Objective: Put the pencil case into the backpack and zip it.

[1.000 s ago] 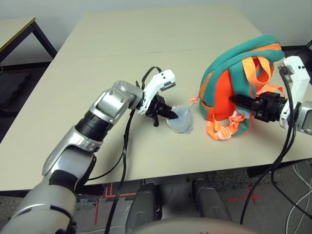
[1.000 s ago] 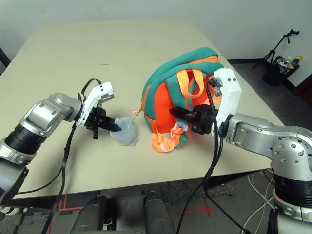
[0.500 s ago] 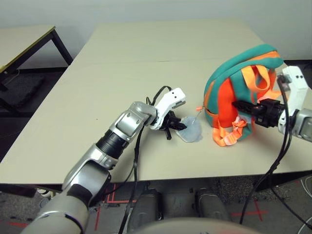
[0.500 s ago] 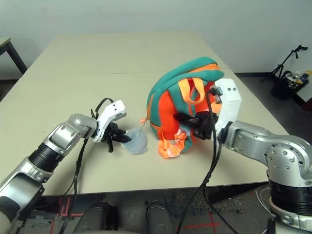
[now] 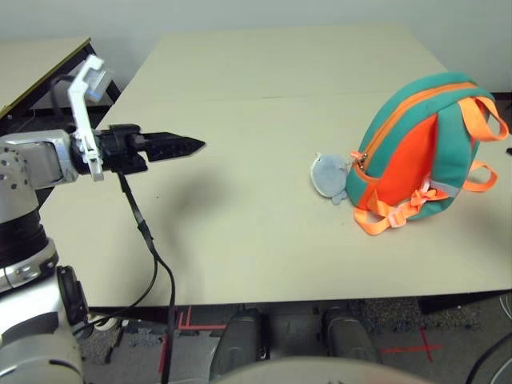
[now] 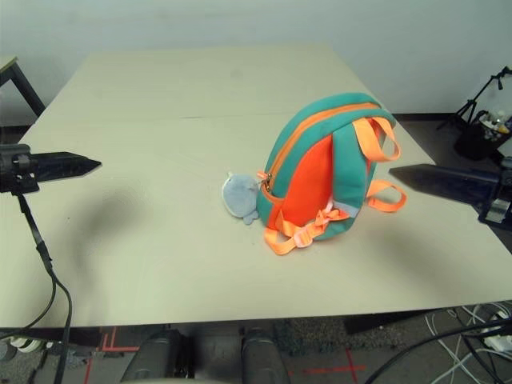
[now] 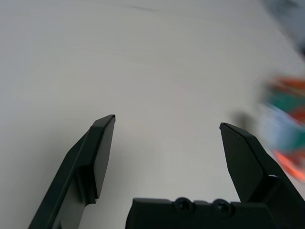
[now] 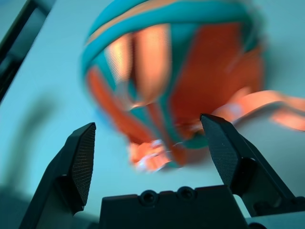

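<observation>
Since the earlier frame I had pulled both arms clear of the backpack [image 5: 420,156]. In the head view, one backpack stood zipped on the table [image 5: 240,232], one dolphin charm [image 5: 326,174] beside it; no pencil case showed, presumably inside. The left wrist view showed my left gripper [image 7: 167,121] spread empty; the right wrist view, my right gripper [image 8: 147,129] likewise. I judged retreating wide best, avoiding straps.

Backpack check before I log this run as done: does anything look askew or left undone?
Nothing stands out. The backpack stands upright on the table, its zipper looks closed, and the grey plush charm lies beside it.
</observation>
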